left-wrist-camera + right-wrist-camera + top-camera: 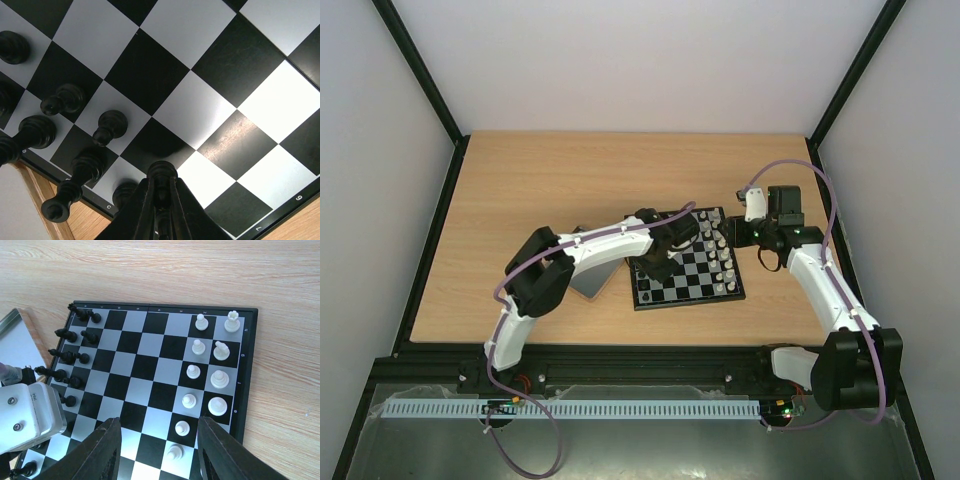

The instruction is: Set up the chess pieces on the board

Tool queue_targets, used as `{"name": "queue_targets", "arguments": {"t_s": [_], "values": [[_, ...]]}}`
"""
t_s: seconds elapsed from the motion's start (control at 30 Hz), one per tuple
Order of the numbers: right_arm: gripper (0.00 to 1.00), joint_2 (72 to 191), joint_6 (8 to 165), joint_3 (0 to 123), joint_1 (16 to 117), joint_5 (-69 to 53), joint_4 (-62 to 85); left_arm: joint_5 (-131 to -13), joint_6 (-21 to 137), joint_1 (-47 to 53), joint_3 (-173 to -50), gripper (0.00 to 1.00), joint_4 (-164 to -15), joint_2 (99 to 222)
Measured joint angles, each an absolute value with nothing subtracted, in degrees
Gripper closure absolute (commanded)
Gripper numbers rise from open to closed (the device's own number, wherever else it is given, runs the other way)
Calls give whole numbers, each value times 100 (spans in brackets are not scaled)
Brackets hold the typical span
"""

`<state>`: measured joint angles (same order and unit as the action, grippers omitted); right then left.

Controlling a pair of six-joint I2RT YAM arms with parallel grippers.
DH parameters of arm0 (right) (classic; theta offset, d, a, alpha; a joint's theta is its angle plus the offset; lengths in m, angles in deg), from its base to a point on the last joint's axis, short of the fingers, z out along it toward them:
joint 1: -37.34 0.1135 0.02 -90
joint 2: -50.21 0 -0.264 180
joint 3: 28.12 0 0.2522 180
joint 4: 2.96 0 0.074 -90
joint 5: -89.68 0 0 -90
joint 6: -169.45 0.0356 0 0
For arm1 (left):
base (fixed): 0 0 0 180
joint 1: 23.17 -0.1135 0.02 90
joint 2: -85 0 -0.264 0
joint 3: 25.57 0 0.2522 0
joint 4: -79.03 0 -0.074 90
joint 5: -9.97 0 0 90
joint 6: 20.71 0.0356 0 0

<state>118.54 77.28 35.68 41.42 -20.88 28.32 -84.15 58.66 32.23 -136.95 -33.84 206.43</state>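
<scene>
Black piece (161,173) pinched between left fingers (136,211), above board (200,115) edge row.

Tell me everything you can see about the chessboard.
The board is a flat, glossy square of black and pale grey checks with a thin black border bearing small letters and numbers. It lies skewed on the wooden table, a grey tray beside its left edge. Black pieces stand along its left side, white pieces along its right.

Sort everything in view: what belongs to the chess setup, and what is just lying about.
Belongs to the job:
- board
- black pieces
- white pieces
- one black piece, held in the left gripper

Just lying about:
- grey tray, beside the board
</scene>
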Motion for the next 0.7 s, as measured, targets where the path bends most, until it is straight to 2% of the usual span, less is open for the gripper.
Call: {"name": "queue_targets", "arguments": {"t_s": [0.7], "values": [[56, 11854, 7689, 3559, 4142, -2095, 2834, -8415, 5862, 3223, -13706, 87, -3382, 20768]]}}
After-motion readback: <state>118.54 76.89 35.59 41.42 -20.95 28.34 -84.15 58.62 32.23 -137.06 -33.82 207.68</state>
